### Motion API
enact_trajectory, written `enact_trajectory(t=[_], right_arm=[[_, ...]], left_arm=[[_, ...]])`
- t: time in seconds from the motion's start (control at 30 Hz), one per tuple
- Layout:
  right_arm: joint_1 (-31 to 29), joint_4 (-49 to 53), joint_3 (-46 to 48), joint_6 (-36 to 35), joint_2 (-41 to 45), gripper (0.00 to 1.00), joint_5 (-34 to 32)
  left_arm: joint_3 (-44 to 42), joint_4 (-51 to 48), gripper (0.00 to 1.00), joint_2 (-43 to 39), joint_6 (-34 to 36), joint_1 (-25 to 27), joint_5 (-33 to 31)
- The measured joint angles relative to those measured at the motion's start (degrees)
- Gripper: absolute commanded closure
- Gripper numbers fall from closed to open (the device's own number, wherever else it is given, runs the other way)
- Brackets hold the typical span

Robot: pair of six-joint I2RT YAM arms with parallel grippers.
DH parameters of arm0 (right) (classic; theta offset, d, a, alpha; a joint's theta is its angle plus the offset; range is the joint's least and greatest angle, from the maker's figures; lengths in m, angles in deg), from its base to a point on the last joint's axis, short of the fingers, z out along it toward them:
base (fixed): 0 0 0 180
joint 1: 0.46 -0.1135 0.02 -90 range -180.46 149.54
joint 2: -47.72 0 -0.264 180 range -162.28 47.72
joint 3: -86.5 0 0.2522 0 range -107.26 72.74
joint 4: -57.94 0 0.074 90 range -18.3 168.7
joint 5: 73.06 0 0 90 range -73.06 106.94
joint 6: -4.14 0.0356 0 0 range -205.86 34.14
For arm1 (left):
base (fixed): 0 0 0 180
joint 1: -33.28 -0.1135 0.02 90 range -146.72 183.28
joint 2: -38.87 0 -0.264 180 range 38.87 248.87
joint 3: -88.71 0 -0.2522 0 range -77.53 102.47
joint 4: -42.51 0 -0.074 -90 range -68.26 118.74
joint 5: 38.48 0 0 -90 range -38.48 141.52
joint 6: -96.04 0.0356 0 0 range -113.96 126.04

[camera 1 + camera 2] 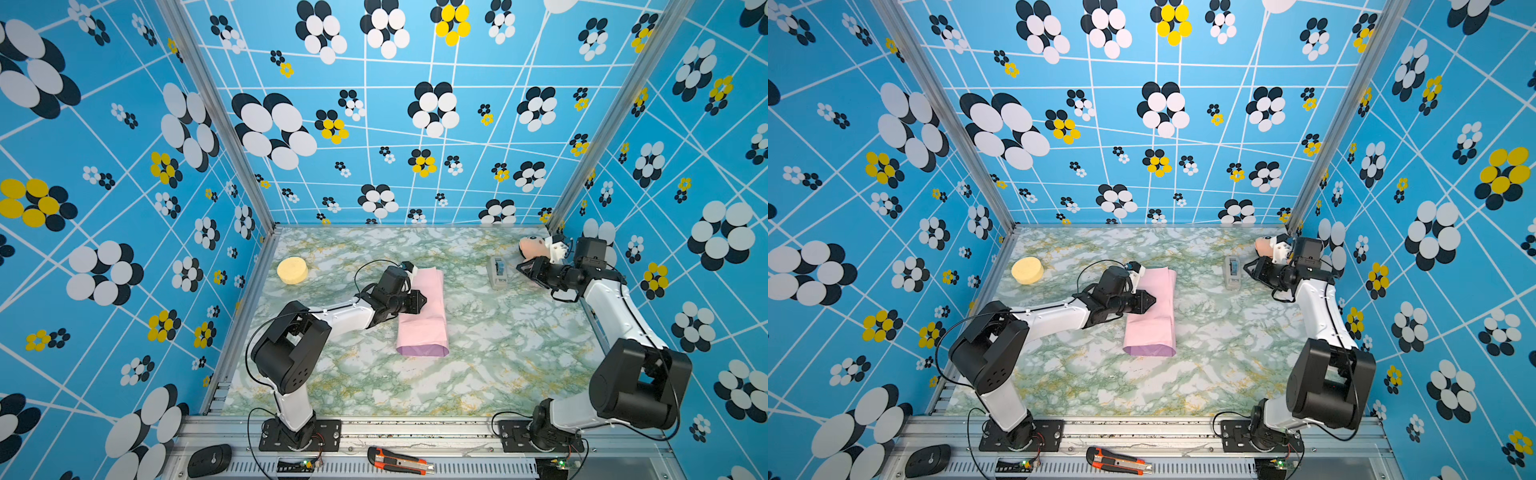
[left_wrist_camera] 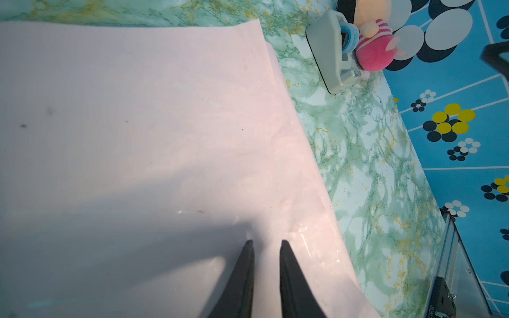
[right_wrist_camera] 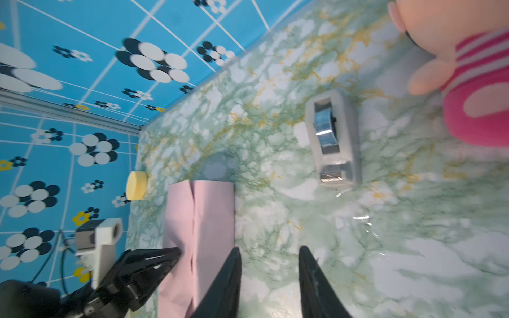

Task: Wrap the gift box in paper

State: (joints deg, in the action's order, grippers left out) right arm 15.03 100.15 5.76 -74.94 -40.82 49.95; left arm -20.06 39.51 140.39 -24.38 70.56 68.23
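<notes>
The paper (image 1: 424,328), a thin creased sheet showing pale pink outside and lilac at its near end, lies folded into a long bundle at the middle of the green marbled table (image 1: 498,357). Its long axis runs from near to far. The gift box does not show in any view; I judge that it sits inside the fold.

An overlap seam runs along that same axis in the right wrist view of the paper (image 3: 212,214).

The left gripper (image 1: 424,300) reaches in from the left across the bundle at about mid-length. Its black fingers (image 2: 248,264) stand a narrow gap apart with nothing between them, tips at the pink surface, touching it or just above it.

The right gripper (image 1: 519,266) is well apart, at the far right, just right of the grey plastic tape dispenser (image 1: 498,272). Its fingers (image 3: 311,275) are spread and empty. A pink-and-peach plush toy (image 1: 534,247) lies just beyond it.

So the bundle lies left of and nearer than the right fingers, and the left arm is the closer one by far. Any tape probably has to travel leftward across bare table and land crosswise on the near-far seam.
</notes>
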Motion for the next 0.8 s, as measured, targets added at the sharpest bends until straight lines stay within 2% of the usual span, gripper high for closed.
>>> enact_trajectory(t=[0.17,0.33,0.6,0.8], right_arm=[[-1.6,3.1,-2.9,-4.9,-11.8,0.56,-5.7],[-4.0,2.6,-5.0,-8.4,-18.1,0.52,-7.9],[-5.0,1.9,-6.4,-12.6,-21.0,0.47,-10.9],[-5.0,0.7,-8.0,-14.9,-23.0,0.46,-9.8]], left_arm=[[0.0,0.0,0.79,0.0,0.0,0.0,0.0],[0.0,0.0,0.79,0.0,0.0,0.2,-0.2],[0.0,-0.1,0.79,0.0,0.0,0.2,-0.3],[0.0,-0.1,0.79,0.0,0.0,0.2,-0.3]])
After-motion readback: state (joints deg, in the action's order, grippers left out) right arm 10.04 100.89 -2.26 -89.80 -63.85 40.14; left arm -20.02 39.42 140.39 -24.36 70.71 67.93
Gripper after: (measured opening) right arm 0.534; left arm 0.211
